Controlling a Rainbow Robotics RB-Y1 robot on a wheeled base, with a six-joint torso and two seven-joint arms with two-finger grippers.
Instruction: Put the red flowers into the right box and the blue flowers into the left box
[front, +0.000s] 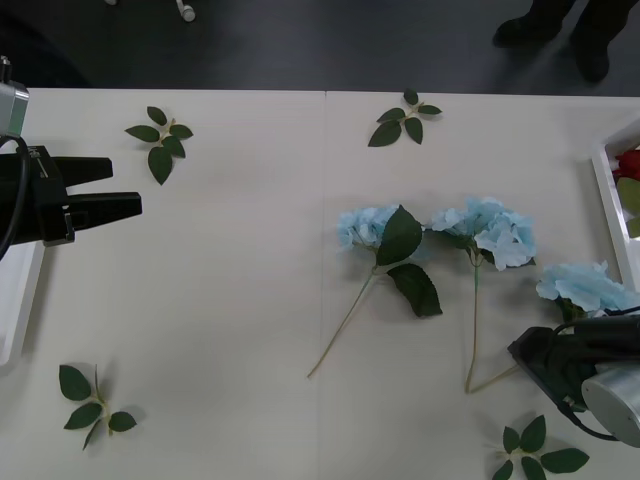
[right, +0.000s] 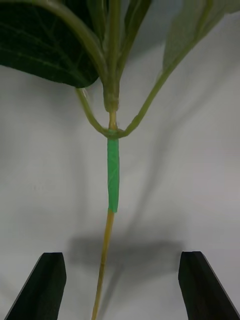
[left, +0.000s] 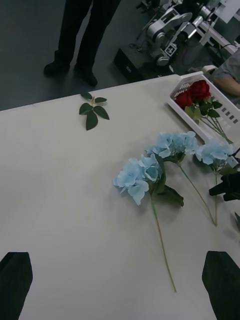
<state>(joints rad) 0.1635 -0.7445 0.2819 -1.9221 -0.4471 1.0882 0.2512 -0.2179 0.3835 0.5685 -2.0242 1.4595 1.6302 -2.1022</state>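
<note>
R gripper (front: 545, 362) is down low at the near right of the table (front: 230, 300), fingers part open w/ nothing gripped between them yet. In the R wrist view the thin stem (right: 104, 255) of a blue flower runs straight up between the two black fingertips (right: 45, 285), a bit closer to one than the other, green tape wrap (right: 113, 175) just ahead. That's the rightmost of the blue flowers (front: 585, 287), head lying just beside the right box (front: 606, 205); two more lie mid-table, heads near each other. Red flowers (left: 195, 92) already sit in the right box, seen from the L wrist cam. To do this well, I'd say: centre on the stem, drop till tips nearly touch the table, close slowly so the wire doesn't roll out. L gripper (front: 125, 190) waits open at far left, beside the left box (front: 15, 300), which is where this one must go, so prob a long carry or handover.
</note>
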